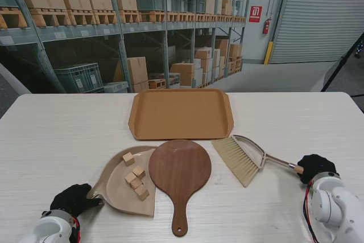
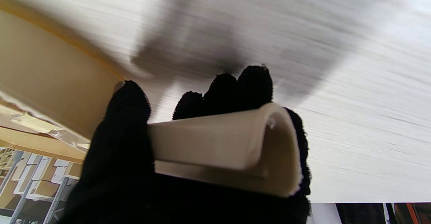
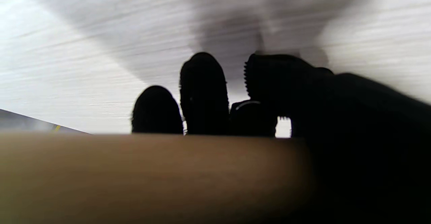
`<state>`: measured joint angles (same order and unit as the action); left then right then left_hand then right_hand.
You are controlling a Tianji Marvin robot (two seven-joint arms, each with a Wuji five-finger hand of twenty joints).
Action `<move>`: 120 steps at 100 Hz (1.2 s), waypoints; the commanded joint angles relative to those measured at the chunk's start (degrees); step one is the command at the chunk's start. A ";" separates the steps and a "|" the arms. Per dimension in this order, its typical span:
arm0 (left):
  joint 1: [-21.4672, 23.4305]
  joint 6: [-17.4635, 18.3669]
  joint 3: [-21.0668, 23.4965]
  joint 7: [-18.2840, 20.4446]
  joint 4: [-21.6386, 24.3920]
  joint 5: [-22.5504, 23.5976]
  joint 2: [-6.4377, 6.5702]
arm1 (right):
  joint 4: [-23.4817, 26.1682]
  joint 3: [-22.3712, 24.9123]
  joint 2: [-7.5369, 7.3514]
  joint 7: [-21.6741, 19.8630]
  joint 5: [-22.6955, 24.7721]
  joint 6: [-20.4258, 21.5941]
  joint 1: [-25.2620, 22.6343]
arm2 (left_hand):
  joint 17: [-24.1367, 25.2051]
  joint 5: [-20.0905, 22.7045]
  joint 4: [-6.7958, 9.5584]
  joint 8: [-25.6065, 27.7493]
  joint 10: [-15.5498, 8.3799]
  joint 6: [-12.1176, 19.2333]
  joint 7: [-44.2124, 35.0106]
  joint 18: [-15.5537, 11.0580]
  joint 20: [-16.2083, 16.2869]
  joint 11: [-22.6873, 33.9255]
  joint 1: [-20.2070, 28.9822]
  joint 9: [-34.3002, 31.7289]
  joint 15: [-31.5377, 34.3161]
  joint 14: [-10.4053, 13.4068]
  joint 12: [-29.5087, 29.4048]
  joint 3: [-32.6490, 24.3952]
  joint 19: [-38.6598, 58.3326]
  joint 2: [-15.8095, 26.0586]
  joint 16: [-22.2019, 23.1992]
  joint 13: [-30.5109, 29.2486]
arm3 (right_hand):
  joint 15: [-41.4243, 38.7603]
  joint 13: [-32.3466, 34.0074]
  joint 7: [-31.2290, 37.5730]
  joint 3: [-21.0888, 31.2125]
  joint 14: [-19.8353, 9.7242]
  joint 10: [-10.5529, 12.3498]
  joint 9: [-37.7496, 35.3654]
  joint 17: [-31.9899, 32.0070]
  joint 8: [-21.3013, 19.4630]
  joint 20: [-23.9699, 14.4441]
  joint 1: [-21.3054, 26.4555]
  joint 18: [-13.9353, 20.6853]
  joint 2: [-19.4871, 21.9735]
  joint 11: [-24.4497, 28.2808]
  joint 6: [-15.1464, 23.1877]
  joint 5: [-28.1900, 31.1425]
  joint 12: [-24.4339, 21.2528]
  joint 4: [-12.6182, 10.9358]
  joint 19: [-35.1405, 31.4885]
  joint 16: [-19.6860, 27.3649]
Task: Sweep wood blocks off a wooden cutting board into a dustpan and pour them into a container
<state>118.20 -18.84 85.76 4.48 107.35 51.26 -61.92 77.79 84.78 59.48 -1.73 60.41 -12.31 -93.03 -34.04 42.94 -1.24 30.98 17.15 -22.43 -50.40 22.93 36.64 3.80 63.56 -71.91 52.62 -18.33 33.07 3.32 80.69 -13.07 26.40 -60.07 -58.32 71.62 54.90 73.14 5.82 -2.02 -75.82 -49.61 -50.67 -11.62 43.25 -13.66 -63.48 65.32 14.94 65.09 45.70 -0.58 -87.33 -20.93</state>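
From the stand's view, the round wooden cutting board [image 1: 181, 169] lies in the middle of the table [image 1: 62, 129], its handle pointing toward the robot and its face bare. The wood blocks [image 1: 136, 177] all sit inside the beige dustpan [image 1: 122, 183], which lies just left of the board with its open lip against the board's edge, a placing that suits blocks pushed leftward off the wood. There are five small pale cubes, one apart toward the far side and the rest clustered nearer the robot. The left hand [image 1: 71, 199], in a black glove, closes round the dustpan's handle at the near left. The right hand [image 1: 315, 167] grips the wooden end of the brush [image 1: 242, 157], whose bristles rest on the table just right of the board. The tan tray [image 1: 181, 113], probably the container, lies beyond the board, so the sweeping looks done and the pouring is judged to be next.

In the left wrist view, the fingers [image 2: 222, 92] and thumb wrap the cream handle, holding it firmly; a lift should keep the pan level so the cubes do not slide out.

In the right wrist view, the fingers [image 3: 203, 89] curl over the brown brush handle, which fills the frame near the lens; the table beyond is blurred.
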 commanded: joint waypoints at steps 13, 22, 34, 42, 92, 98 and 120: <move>0.38 -0.06 -0.09 1.10 0.53 0.14 -0.10 | -0.92 0.14 -0.31 -2.21 1.81 1.58 -1.95 | 1.32 5.23 -0.07 -0.20 -14.60 4.33 -2.81 -1.96 -0.85 53.13 4.93 -2.25 1.19 8.21 0.38 -3.49 0.75 5.52 0.60 -3.66 | 7.27 -4.92 -1.23 16.81 -1.08 2.74 7.30 4.95 10.73 -12.47 -1.54 1.34 -3.36 -23.23 0.50 -7.93 -8.88 11.61 8.14 -1.00; 0.39 -0.08 -0.08 1.15 0.56 0.13 -0.10 | -0.66 0.48 -0.44 -2.63 2.52 2.19 -2.15 | 1.32 5.19 0.01 -0.19 -14.60 4.29 -2.77 -1.96 -0.84 53.13 5.43 -2.25 1.22 8.18 0.38 -3.66 0.75 5.03 0.60 -3.69 | 10.11 -6.86 -1.50 16.81 -1.50 2.61 9.42 6.79 13.98 -16.59 -3.89 1.13 -3.76 -25.04 0.44 -10.48 -9.39 13.97 11.78 -2.02; 0.37 -0.18 -0.10 1.17 0.55 0.12 -0.10 | -0.38 0.98 -0.56 -2.84 3.29 3.13 -2.39 | 1.34 5.15 -0.03 -0.19 -14.61 4.31 -2.76 -1.99 -0.85 53.13 5.15 -2.24 1.22 8.18 0.38 -3.58 0.74 5.37 0.60 -3.69 | 12.93 -9.38 -3.08 16.53 -2.10 2.38 12.00 9.13 16.44 -17.32 -6.11 0.74 -3.90 -26.97 0.05 -12.82 -9.97 16.45 14.58 -2.63; 0.42 -0.19 -0.09 1.12 0.58 0.12 -0.11 | -0.16 1.28 -0.61 -2.68 3.82 3.71 -2.58 | 1.34 5.16 0.01 -0.17 -14.61 4.31 -2.79 -1.99 -0.85 53.13 5.51 -2.24 1.23 8.18 0.38 -3.67 0.74 4.95 0.60 -3.70 | 14.61 -10.74 -3.85 14.12 -2.59 2.25 13.68 10.46 17.77 -18.04 -8.16 0.59 -1.65 -27.75 -0.09 -14.34 -10.24 15.37 16.16 -3.46; 0.53 -0.30 -0.07 1.12 0.69 0.05 -0.12 | 1.95 2.59 -0.49 0.15 6.52 5.13 -4.07 | 1.33 5.27 0.00 -0.09 -14.78 4.25 -2.76 -2.07 -0.84 53.46 5.00 -2.32 1.29 8.24 0.51 -3.52 0.77 5.50 0.61 -3.80 | 22.27 -21.04 -14.74 1.82 -2.72 0.55 26.31 19.28 17.51 -19.41 -17.95 -0.74 12.69 -29.83 -3.22 -20.43 -17.84 4.02 24.25 -3.13; 0.53 -0.30 -0.07 1.10 0.69 0.04 -0.12 | 2.04 2.67 -0.46 0.83 6.75 5.21 -4.21 | 1.32 5.27 0.03 -0.09 -14.79 4.21 -2.73 -2.09 -0.84 53.47 5.17 -2.32 1.30 8.24 0.51 -3.58 0.78 5.33 0.61 -3.80 | 22.64 -21.96 -15.23 1.70 -2.57 0.49 27.35 19.95 17.10 -19.38 -18.31 -0.79 12.87 -30.07 -3.52 -20.98 -18.02 3.61 24.65 -3.00; 0.58 -0.39 -0.08 1.02 0.73 0.05 -0.14 | 2.53 3.14 -0.35 2.64 7.50 5.51 -4.76 | 1.34 5.17 0.04 -0.07 -14.74 4.32 -2.72 -2.05 -0.84 53.49 5.47 -2.29 1.28 8.31 0.49 -3.66 0.78 5.01 0.60 -3.73 | 24.16 -25.45 -16.76 0.76 -2.27 0.11 30.88 22.66 16.68 -19.04 -19.29 -1.16 12.70 -30.72 -4.19 -23.28 -18.60 3.60 26.51 -2.45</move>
<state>118.31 -18.98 85.77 4.49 107.47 51.25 -61.93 80.30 88.01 58.88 1.35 67.60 -7.12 -96.82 -34.04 42.94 -1.24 30.98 17.15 -22.43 -50.40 22.93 36.64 3.79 63.56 -71.91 52.62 -18.33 33.07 3.32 80.69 -13.07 26.40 -60.07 -35.02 47.39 43.61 72.20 3.41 -0.99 -46.84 -28.29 -37.06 -29.37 25.23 -12.82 -51.90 34.88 10.88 44.25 27.83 4.87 -61.86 -23.89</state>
